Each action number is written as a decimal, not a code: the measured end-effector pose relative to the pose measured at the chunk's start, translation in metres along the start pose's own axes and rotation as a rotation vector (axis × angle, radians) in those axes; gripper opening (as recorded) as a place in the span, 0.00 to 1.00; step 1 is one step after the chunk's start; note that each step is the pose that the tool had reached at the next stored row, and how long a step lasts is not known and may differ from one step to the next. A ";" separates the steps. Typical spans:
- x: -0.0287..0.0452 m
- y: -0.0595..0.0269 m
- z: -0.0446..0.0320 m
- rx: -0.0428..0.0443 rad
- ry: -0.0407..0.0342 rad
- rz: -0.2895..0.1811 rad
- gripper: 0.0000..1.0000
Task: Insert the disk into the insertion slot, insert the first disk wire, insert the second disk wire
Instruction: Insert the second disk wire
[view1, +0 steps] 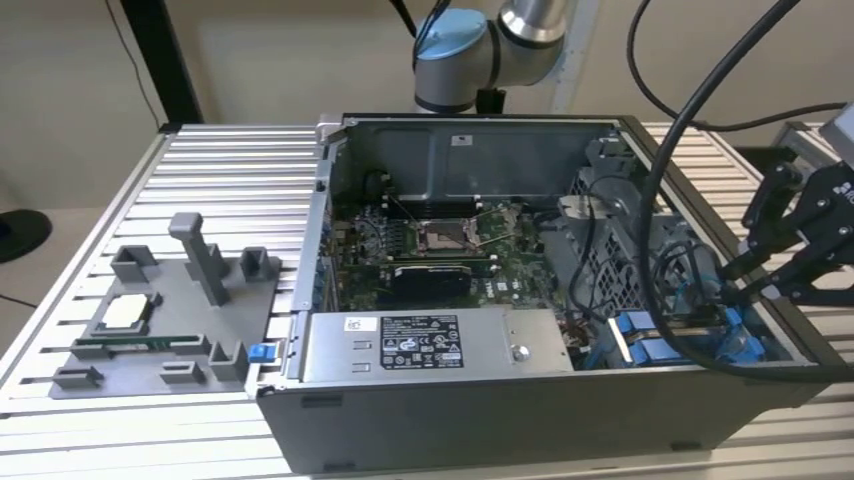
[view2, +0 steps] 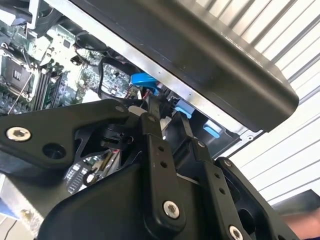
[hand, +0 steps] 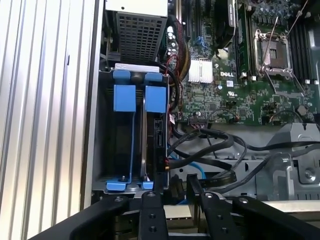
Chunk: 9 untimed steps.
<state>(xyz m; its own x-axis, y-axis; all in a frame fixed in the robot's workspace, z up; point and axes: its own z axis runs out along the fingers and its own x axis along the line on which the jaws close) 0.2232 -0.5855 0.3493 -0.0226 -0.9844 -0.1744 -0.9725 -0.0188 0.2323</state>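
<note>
One disk (hand: 155, 101) in insertion slot (hand: 99, 150); pincer (hand: 176, 181) at slot's edge, cables (hand: 215, 142) close, grip cannot tell.

An open dark grey computer case (view1: 534, 420) sits on the ribbed aluminium table (view1: 227, 180), toward the table's edge at the exterior view's right. The black robot hand (view1: 738, 295) hangs over the case's corner nearest that edge, just above bright blue plastic carrier frames (view1: 641, 335) inside. A grey labelled power-supply box (view1: 427, 345) lies along the case's front wall. A grey plastic fixture (view1: 174, 320) stands near the table's opposite edge.
</note>
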 end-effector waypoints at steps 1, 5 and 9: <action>0.0013 0.0000 -0.0003 -0.0001 -0.0047 -0.002 1.00; 0.0088 0.0002 -0.0017 -0.0007 -0.0267 -0.007 1.00; 0.0162 0.0003 -0.0029 -0.0012 -0.0456 -0.012 1.00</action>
<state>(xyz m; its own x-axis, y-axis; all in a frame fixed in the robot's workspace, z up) 0.2232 -0.6019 0.3493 -0.0219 -0.9751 -0.2205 -0.9725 -0.0304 0.2311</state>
